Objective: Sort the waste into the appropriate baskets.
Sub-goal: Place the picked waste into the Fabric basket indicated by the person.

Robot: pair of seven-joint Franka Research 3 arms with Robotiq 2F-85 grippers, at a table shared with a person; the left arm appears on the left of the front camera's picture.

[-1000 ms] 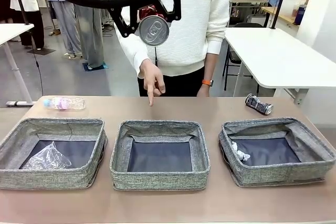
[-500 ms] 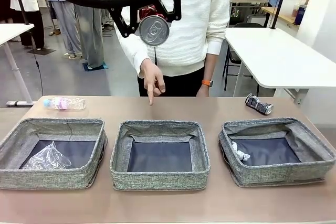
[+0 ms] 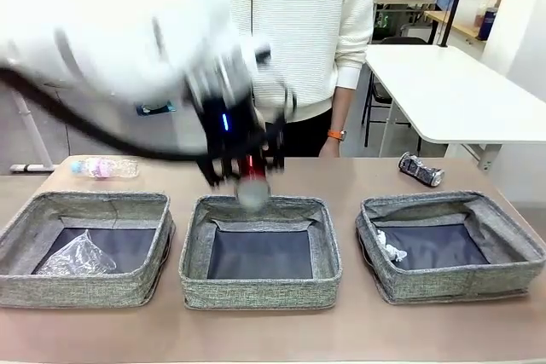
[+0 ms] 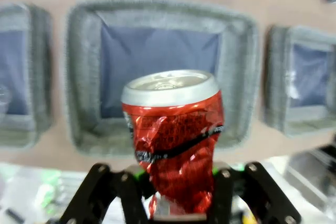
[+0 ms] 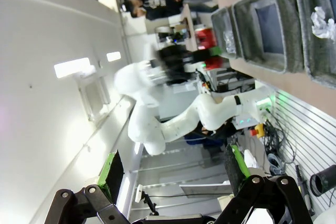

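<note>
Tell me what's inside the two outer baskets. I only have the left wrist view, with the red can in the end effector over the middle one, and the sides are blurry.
Observer: The left basket holds a clear plastic wrapper.
Operator: And the right one?
Observer: The right basket holds a crumpled white paper ball.
Operator: Is anything lying outside the baskets on the left?
Observer: Yes, a pink-labelled bottle lies on the table beyond the left basket.
</note>
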